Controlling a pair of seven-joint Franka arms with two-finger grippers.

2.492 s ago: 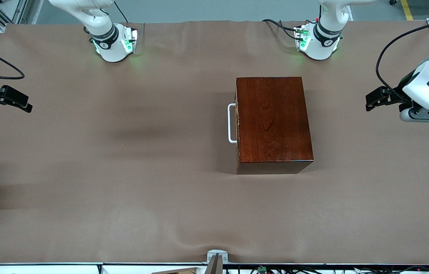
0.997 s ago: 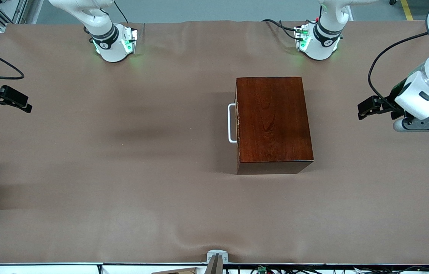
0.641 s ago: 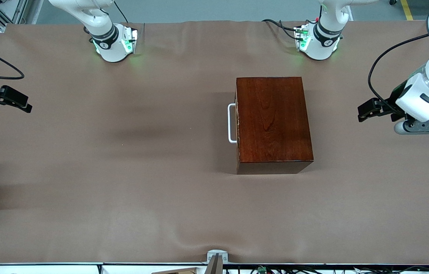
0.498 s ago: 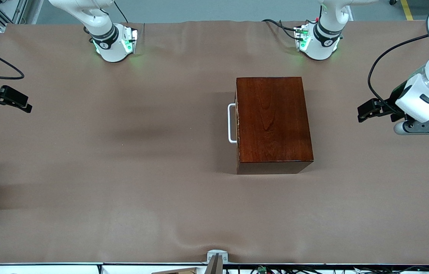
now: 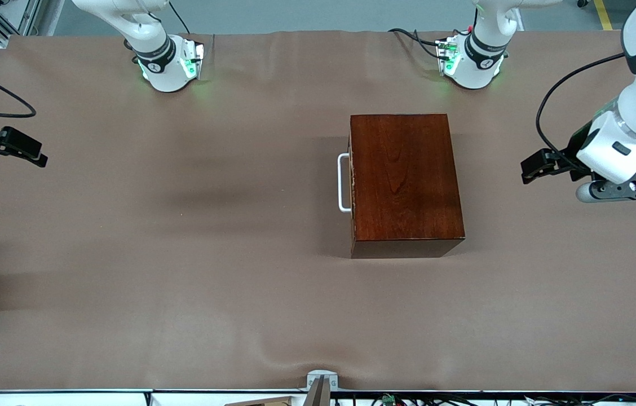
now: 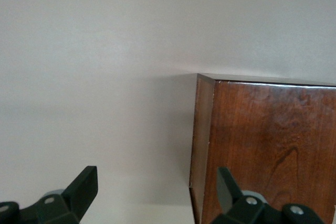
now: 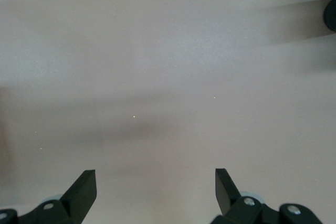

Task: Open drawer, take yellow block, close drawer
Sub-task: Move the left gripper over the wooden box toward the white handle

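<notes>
- The wooden box (image 5: 405, 183) is glossy dark reddish-brown, with darker grain streaks along its top.
- The handle (image 5: 342, 183) on the box's drawer front is plain white.
- The table cover (image 5: 182, 254) around the box is flat brownish-tan, with soft darker shadow bands.
- The left gripper (image 5: 532, 169), toward the left arm's end from the box, has black fingers, a white wrist and a grey mount.
- The right gripper (image 5: 27, 153), toward the right arm's end from the box, is black.
- The 2 arm bases (image 5: 168, 65), farther from the front camera than the box, are white with black bands and green lights.
</notes>
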